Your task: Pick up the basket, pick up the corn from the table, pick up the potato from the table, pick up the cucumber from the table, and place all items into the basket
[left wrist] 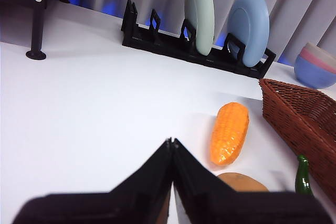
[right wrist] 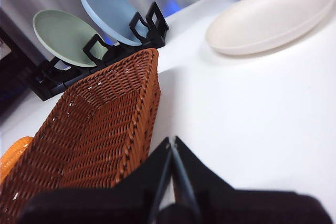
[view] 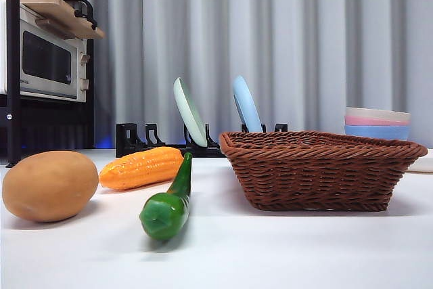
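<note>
The brown wicker basket point(view: 318, 168) stands empty on the white table point(view: 270, 248), right of centre. To its left lie the corn point(view: 141, 167), the green cucumber point(view: 168, 202) pointing toward the camera, and the tan potato point(view: 49, 185) at the far left. My left gripper point(left wrist: 171, 148) is shut and empty, hovering above the table short of the corn point(left wrist: 229, 132), with the potato point(left wrist: 242, 183) and cucumber tip point(left wrist: 303, 176) beside its jaws. My right gripper point(right wrist: 172, 148) is shut and empty, just beside the basket's rim point(right wrist: 142, 114). Neither arm shows in the front view.
A black dish rack point(view: 145, 141) holds a green plate point(view: 189, 111) and a blue plate point(view: 246, 104) behind the vegetables. Stacked pastel bowls point(view: 377, 122) stand at the back right, a white plate point(right wrist: 273, 17) near them. A microwave point(view: 47, 59) sits on a black shelf at the left.
</note>
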Tool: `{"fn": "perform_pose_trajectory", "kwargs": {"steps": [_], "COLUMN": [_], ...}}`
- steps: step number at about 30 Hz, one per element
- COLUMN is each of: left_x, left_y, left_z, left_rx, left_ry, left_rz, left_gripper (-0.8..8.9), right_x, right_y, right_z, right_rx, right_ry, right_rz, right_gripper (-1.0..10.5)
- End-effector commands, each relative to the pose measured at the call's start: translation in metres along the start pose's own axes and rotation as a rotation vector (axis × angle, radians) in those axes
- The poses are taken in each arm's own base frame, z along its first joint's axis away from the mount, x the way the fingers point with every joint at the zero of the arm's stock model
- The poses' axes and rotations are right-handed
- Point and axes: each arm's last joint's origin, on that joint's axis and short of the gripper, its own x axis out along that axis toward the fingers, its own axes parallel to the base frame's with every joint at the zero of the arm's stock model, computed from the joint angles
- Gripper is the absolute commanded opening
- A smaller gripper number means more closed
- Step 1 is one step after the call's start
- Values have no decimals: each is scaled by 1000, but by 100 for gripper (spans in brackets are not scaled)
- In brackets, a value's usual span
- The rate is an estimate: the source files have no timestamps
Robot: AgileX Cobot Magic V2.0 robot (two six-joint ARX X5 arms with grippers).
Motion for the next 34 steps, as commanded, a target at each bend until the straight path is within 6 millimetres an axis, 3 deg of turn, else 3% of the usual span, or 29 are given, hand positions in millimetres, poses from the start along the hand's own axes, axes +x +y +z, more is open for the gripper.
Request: {"fn": "perform_pose_trajectory", "kwargs": {"steps": [1, 8, 14, 22, 29, 31, 34], "left_x": [-6, -21, -22, -6, 22, 30, 40], "left_y": [-6, -23, -37, -55, -65, -67, -67], "left_z": [16, 60, 99, 145, 168, 171, 171], "left_rx": [0, 7, 89, 205, 211, 194, 173], "left_ry": [-34, -27, 11, 192, 382, 418, 453], "left_rz": [-3, -4, -9, -65, -190, -232, -254], "left_gripper": [-7, -7, -7, -6, 5, 88, 323], "right_x": [-5, -11, -7, 9, 36, 44, 55], "right_y": [8, 28, 46, 68, 78, 77, 75], "right_z": [15, 59, 99, 143, 158, 159, 158], "right_rx": [8, 4, -14, -107, -194, -208, -200], "right_ry": [-43, -66, -51, 111, 383, 432, 473], "right_rz": [18, 35, 30, 122, 272, 273, 260], "right_gripper": [-10, -10, -9, -8, 4, 73, 323]}}
